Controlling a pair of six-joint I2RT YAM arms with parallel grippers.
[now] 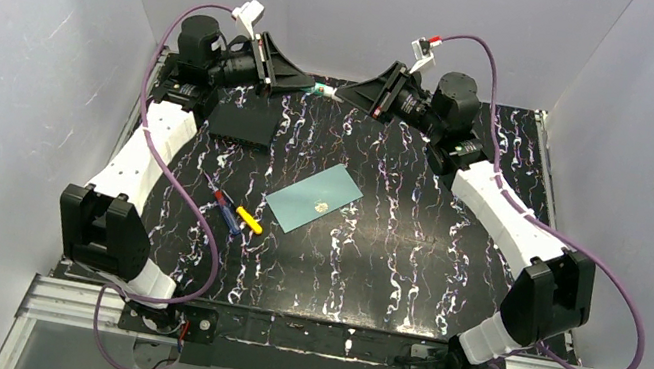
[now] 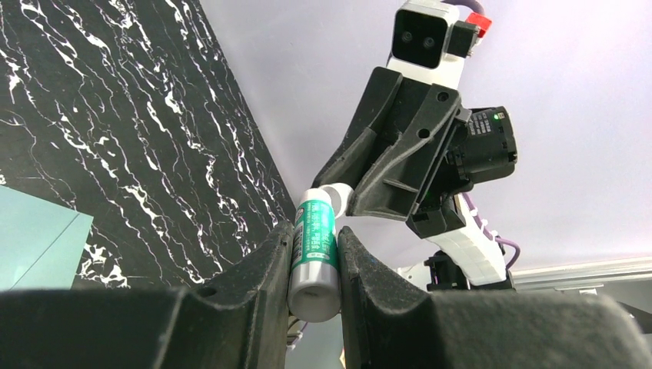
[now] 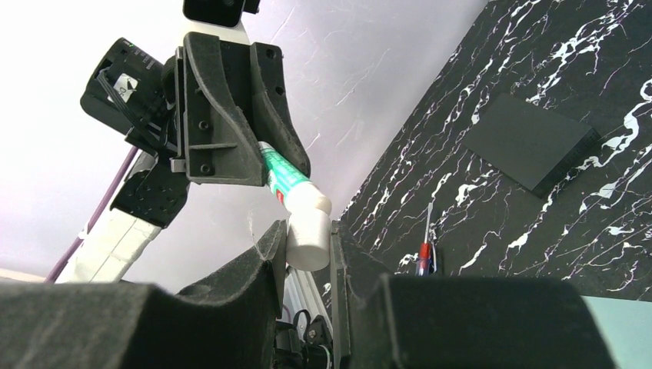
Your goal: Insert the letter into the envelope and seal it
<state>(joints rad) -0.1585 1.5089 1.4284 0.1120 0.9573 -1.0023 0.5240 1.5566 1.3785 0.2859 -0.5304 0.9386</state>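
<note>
Green-and-silver glue stick [image 2: 314, 254] bridges the gap lengthwise, left jaws pinching its barrel, right jaws pinching its white cap [image 3: 307, 231]; flat teal paper envelope [image 1: 313, 198] lies below, midway between them.

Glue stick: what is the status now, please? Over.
Left gripper shut on glue stick, right gripper shut on its white cap, raised at far side. Envelope flat at centre; letter not visible. Screwdrivers beside envelope, not touching.

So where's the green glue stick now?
The glue stick is above the far edge of the table in the top view, held between the left gripper and right gripper, beyond the teal envelope.
</note>
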